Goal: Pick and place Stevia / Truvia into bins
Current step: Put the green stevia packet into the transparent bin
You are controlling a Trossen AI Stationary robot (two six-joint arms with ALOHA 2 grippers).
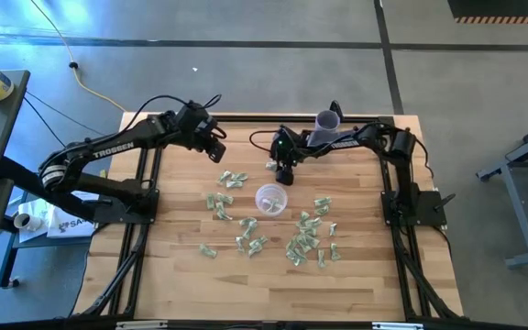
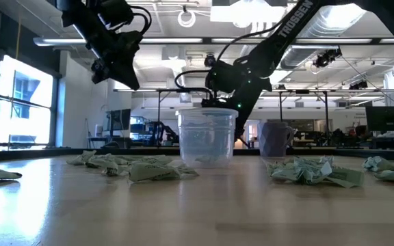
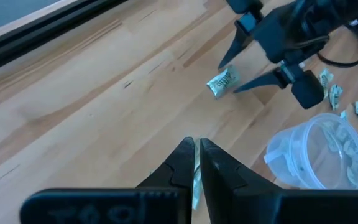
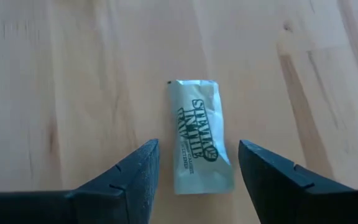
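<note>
Your right pincer (image 4: 194,171) hangs released near the worktop's (image 1: 181,275) far edge, bare wood around it. Between its fingers lies one pale green sachet (image 4: 199,135), flat, print up. The left pincer (image 3: 197,163), raised above open wood, holds nothing. The clear cup (image 1: 271,199) stands mid-worktop among scattered packets (image 1: 305,243).

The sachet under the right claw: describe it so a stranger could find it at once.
Start at the clear cup mid-table. Just behind it, toward the worktop's far edge, the right claw hangs open over one sachet. It lies flat and alone, apart from the crumpled scatter.
</note>
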